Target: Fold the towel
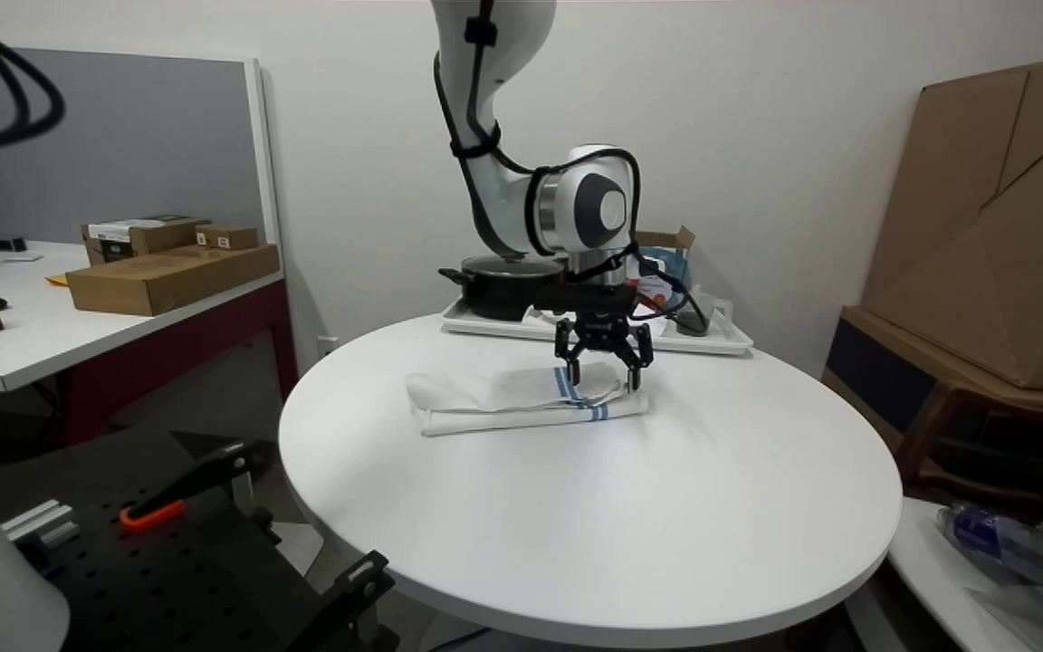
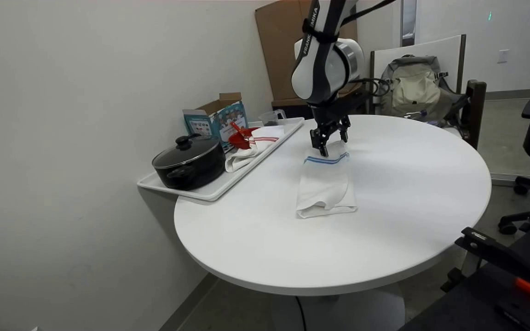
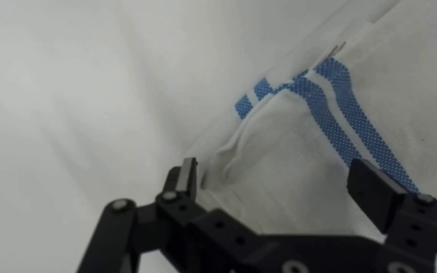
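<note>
Round white tabletop (image 1: pixel 594 525), soft dish towel (image 2: pixel 325 188), wide-spread pincer (image 1: pixel 604 377)

Your dish towel lies on the tabletop near the white tray (image 2: pixel 221 183), with your pincer over its striped end. The pincer is spread wide, and cloth shows in the gap. You can't tell for sure if it touches the cloth.

Your towel should be light and floppy. It shouldn't break, but it will likely sag and bunch up, and the top layer could lift off alone. So try to pinch all the layers together, at the end just past the blue stripes (image 3: pixel 332 125). Go slow and low, so the folds don't come apart.

See how it looks: white, longer than wide, in layers, so some folding seems done. Two blue stripes run across near one end. The top ones bend and don't line up with the ones underneath. Cloth past the stripes is bumpy, and a curved flap shows at the plain end.
</note>
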